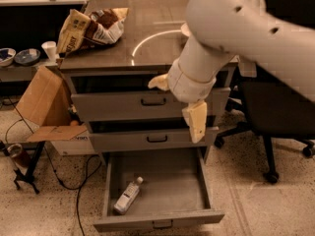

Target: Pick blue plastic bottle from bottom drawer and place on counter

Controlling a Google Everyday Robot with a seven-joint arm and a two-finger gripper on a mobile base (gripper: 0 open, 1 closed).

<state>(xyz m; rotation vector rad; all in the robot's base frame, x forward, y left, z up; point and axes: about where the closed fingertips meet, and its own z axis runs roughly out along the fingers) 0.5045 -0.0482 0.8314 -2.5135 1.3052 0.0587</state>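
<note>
The blue plastic bottle (127, 196), clear-whitish with a white cap, lies on its side at the front left of the floor of the bottom drawer (158, 222), which is pulled fully open. My gripper (174, 111) hangs in front of the two upper drawers, above the open drawer and up and to the right of the bottle. Its cream fingers (195, 121) are spread apart and hold nothing. My big white arm reaches in from the upper right and covers the right part of the counter (147, 45).
A crumpled snack bag (91, 27) lies on the counter's left rear. A cardboard box (43, 101) leans against the cabinet's left side, with cables on the floor. A black office chair (275, 117) stands at the right. A cup and bowls (49, 50) sit far left.
</note>
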